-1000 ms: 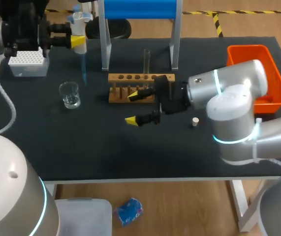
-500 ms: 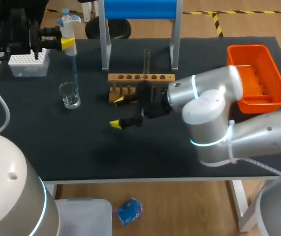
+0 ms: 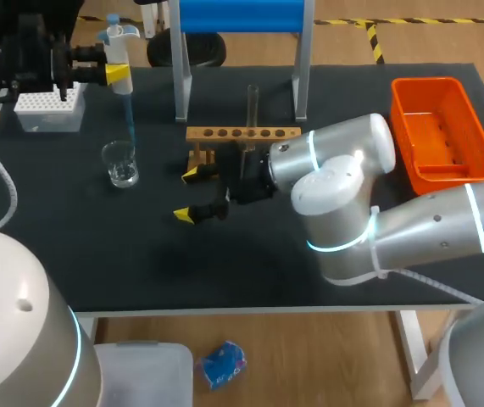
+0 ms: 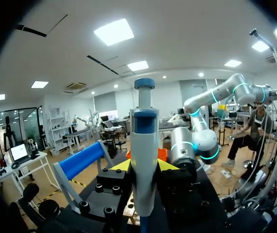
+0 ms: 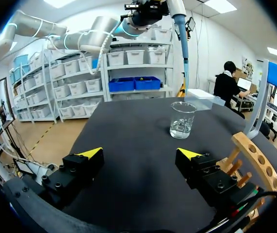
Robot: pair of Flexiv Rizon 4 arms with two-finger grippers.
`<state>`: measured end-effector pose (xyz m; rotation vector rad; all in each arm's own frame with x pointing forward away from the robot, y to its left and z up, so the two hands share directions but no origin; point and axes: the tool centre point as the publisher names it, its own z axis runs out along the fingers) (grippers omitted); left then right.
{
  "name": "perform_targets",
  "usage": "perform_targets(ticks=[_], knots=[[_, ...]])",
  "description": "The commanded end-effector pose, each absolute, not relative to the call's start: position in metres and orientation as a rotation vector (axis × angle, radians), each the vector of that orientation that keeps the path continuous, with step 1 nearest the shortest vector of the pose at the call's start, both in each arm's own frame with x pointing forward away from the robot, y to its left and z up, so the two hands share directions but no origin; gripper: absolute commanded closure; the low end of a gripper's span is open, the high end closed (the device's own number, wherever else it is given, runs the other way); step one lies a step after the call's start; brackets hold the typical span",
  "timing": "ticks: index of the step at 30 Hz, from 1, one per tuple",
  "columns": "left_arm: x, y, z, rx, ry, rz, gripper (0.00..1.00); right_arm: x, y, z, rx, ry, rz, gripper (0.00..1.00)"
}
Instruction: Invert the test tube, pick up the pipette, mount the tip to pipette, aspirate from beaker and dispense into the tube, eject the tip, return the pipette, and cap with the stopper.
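Listing your table [image 3: 140, 263], item by item.

- Left gripper [image 3: 116, 75]: clenched on the pipette [image 3: 119, 42], which it holds upright at 10 o'clock on the table. The blue tip [image 3: 128, 119] hangs over the beaker [image 3: 120, 163].
- Beaker: holds a little clear liquid and stands at 6 o'clock from the pipette.
- Tip box [image 3: 48, 110]: at 10 o'clock from the beaker.
- Right gripper [image 3: 186, 195]: released, nothing between its fingers. It sits low over the table at 3 o'clock from the beaker.
- Wooden rack [image 3: 242, 134]: at 1 o'clock from your right gripper.
- Test tube [image 3: 252, 102]: stands upright in the rack.
- Orange bin [image 3: 441, 127]: at 3 o'clock from the rack, well apart.
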<state>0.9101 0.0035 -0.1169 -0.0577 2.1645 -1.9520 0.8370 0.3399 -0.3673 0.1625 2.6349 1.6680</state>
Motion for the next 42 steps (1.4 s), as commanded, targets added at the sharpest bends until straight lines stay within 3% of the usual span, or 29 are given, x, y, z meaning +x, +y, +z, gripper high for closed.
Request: perform_targets(ticks=[1, 42], knots=[[0.914, 0.011, -0.12, -0.04, 2.164, -1.953, 1.0, 0.841, 0.354, -0.378, 0.159, 2.621, 1.665, 0.0], [0.942, 0.038, -0.176, -0.104, 2.167, -1.954, 1.0, 0.858, 0.354, -0.391, 0.201, 2.6, 1.638, 0.0]])
